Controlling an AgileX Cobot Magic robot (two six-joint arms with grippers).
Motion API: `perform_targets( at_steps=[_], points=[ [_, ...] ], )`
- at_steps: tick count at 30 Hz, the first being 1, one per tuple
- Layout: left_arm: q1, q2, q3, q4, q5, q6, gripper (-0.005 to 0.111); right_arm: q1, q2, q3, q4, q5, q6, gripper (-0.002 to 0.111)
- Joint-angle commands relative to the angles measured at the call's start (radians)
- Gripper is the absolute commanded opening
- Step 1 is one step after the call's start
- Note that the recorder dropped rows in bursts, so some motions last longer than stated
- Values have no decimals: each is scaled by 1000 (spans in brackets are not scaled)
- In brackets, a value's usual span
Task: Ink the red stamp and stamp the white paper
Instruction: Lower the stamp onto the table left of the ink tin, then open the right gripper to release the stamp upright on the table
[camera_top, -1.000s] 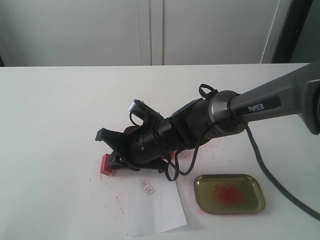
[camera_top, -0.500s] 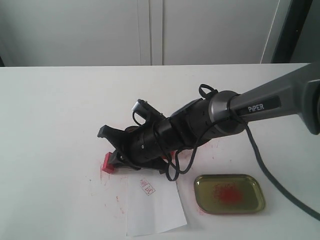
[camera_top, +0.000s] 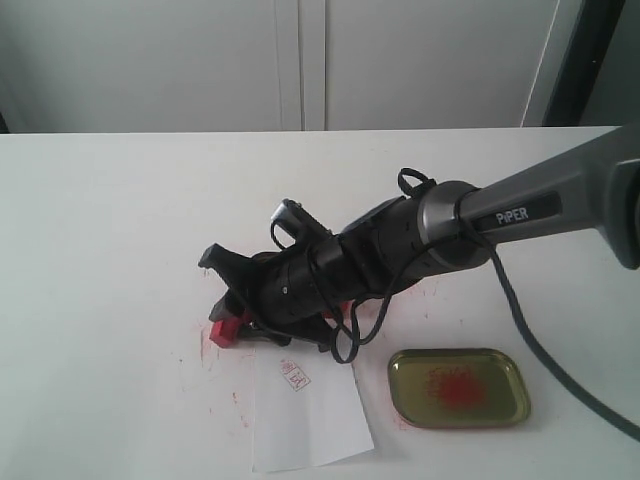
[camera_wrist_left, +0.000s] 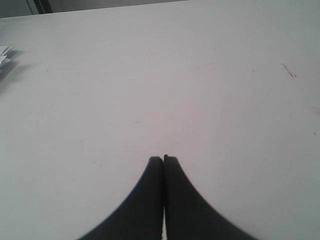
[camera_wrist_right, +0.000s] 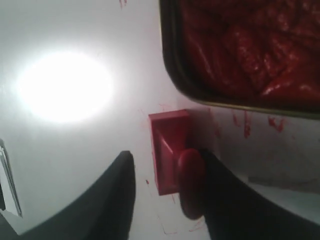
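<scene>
The red stamp (camera_top: 226, 330) lies on the white table just left of the white paper (camera_top: 308, 420), which bears a small red square imprint (camera_top: 295, 376). My right gripper (camera_top: 220, 294) reaches in from the right and stands open around the stamp. In the right wrist view the stamp (camera_wrist_right: 169, 150) lies on its side between the fingers of the right gripper (camera_wrist_right: 165, 156), its rounded handle against one finger while the other finger stands apart. The left gripper (camera_wrist_left: 163, 159) is shut on nothing over bare table.
The red ink tin (camera_wrist_right: 240, 50) sits close beyond the stamp; in the exterior view my right arm hides it. Its gold-olive lid (camera_top: 458, 387) with a red smudge lies right of the paper. Red smears mark the table (camera_top: 210, 365) around the stamp.
The right gripper has barely moved but has opened wider. The stamp has shifted slightly right and now shows more of its side.
</scene>
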Motion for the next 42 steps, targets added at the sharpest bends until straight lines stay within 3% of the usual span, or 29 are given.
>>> perform_targets(
  at_steps=[1, 12, 42],
  points=[
    [-6, 0, 2, -6, -2, -4, 0, 0, -38, 21, -11, -23, 15, 46],
    [-6, 0, 2, -6, -2, -4, 0, 0, -116, 95, -20, -87, 36, 46],
    [-6, 0, 2, -6, -2, -4, 0, 0, -129, 94, -31, -109, 61, 46]
  ],
)
